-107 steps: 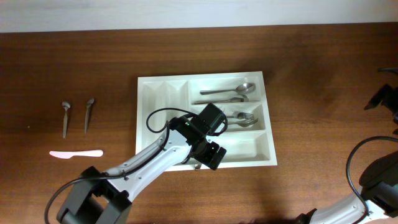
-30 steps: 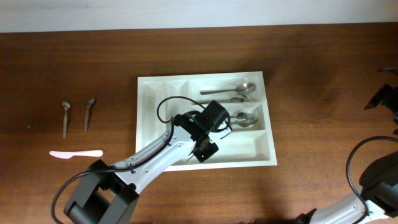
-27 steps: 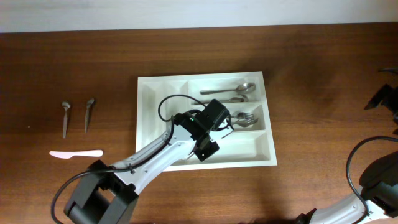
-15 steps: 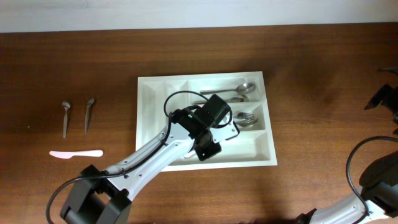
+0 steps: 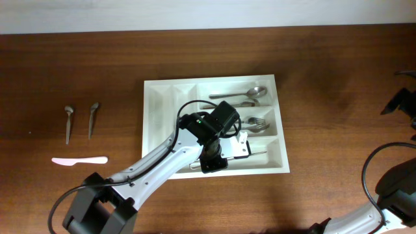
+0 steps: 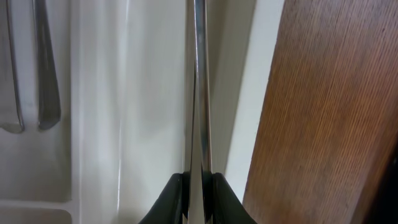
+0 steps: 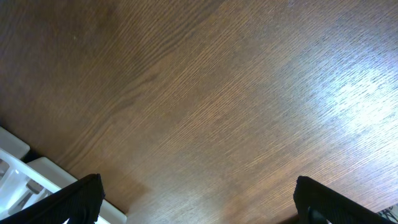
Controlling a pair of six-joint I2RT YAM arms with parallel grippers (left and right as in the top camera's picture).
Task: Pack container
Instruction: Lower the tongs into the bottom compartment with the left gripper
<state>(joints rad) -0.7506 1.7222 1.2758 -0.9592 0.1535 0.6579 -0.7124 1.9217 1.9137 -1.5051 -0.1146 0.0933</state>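
Observation:
The container (image 5: 151, 91) is a white compartmented tray in the middle of the table. My left gripper (image 5: 213, 160) hovers over its long front compartment, shut on a thin metal piece of cutlery (image 5: 255, 154) that points right along that compartment. In the left wrist view the black fingers (image 6: 171, 194) clamp this piece (image 6: 199, 93) edge-on, just inside the container's front wall (image 6: 245, 93). My right gripper (image 7: 199, 199) stands wide open over bare wood, nothing between its fingers, with a corner of the container (image 7: 25, 174) at lower left.
Spoons (image 5: 237, 96) lie in the container's back right compartment and forks (image 5: 257, 123) in the one below. On the table at left lie two small spoons (image 5: 68, 123) (image 5: 92, 119) and a pale pink plastic knife (image 5: 79, 160). The right arm (image 5: 400, 104) sits at the right edge.
My left wrist has turned and shifted slightly back over the long compartment, so the held metal piece now points right along it. The right arm has not moved.

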